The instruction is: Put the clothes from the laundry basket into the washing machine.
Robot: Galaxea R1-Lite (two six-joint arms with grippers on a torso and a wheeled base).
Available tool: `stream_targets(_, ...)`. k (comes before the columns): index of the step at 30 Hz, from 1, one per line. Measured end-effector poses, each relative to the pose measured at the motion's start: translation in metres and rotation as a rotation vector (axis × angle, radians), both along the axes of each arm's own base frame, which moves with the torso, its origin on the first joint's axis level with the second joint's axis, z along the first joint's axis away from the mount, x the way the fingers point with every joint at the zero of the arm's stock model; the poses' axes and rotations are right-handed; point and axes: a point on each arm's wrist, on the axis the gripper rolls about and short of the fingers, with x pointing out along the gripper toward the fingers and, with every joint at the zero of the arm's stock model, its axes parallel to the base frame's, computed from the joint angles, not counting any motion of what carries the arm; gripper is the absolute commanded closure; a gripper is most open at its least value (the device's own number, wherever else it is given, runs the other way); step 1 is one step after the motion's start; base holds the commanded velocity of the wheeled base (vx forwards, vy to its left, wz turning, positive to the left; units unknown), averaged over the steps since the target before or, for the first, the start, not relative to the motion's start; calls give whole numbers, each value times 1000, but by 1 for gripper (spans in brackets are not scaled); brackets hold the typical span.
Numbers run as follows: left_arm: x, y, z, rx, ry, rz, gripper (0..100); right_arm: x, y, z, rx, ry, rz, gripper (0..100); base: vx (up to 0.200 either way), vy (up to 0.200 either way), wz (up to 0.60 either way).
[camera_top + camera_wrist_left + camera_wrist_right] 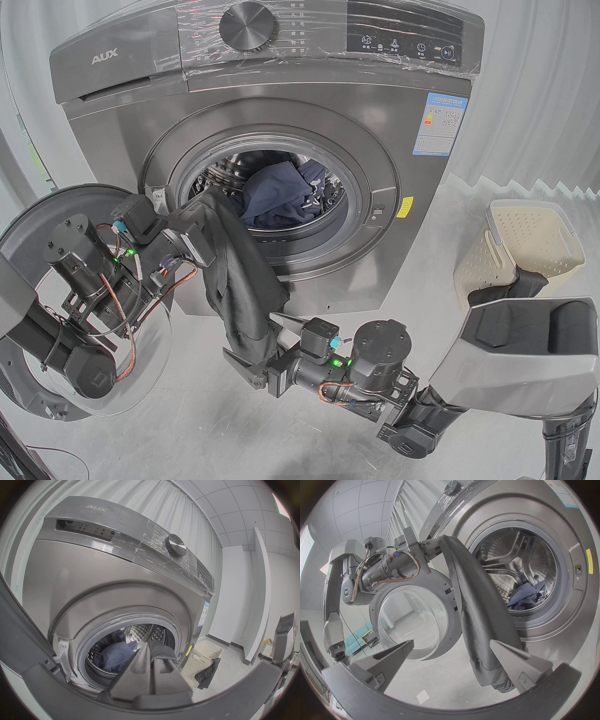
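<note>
**Black garment — at the drum mouth, not yet inside**

The black garment [240,275] hangs in front of the washing machine [375,125], pinched at its top end by my left gripper [205,209]. That gripper's fingers are closed tight on a fold of the cloth, just at the left edge of the drum opening [269,187]. My right gripper [259,347] sits low, at the garment's bottom end, with its fingers spread wide. The bunched hem lies by one finger, though I cannot tell whether it touches.

The garment's long axis runs nearly vertical. Its top is level with the lip of the opening, and its tail points at the floor, leaning slightly toward my right side. Most of its length hangs below the lip, outside the machine.

I judge the step in hand to be feeding this piece in. To do that well, I would carry the left gripper up and forward, deep past the rubber seal, before letting go — otherwise the tail will drag the cloth back out over the lip. The right gripper is placed to scoop or pinch the hem and lift it in after the top.

Navy clothes [275,194] already lie in the drum. Another dark piece [519,287] drapes over the rim of the laundry basket [537,237], well to my right.
</note>
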Motion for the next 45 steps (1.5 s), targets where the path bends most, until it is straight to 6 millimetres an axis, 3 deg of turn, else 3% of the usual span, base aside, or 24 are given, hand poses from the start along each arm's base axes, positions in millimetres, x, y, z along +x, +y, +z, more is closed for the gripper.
stream_targets(17, 0, 0, 0, 0, 0, -1, 100, 21, 32, -23, 22, -18, 29, 0, 0, 0, 0)
stream_targets(23, 0, 0, 0, 0, 0, -1, 100, 41, 42, -24, 31, -37, -2, 0, 0, 0, 0)
stream_targets(31, -1, -2, 0, 1, 0, -8, 100, 81, 33, -29, 28, -87, -121, 0, 0, 0, 0)
stream_targets(40, -2, -2, 0, 1, 0, -10, 100, 97, 25, -30, 37, -96, -179, 0, 0, 0, 0)
stream_targets(41, -2, -2, 0, 1, 0, -10, 100, 98, 24, -29, 38, -96, -180, 100, 0, 0, 0)
stream_targets(45, -2, -2, 0, 1, 1, -8, 100, 98, 23, -29, 36, -94, -184, 100, 0, 0, 0)
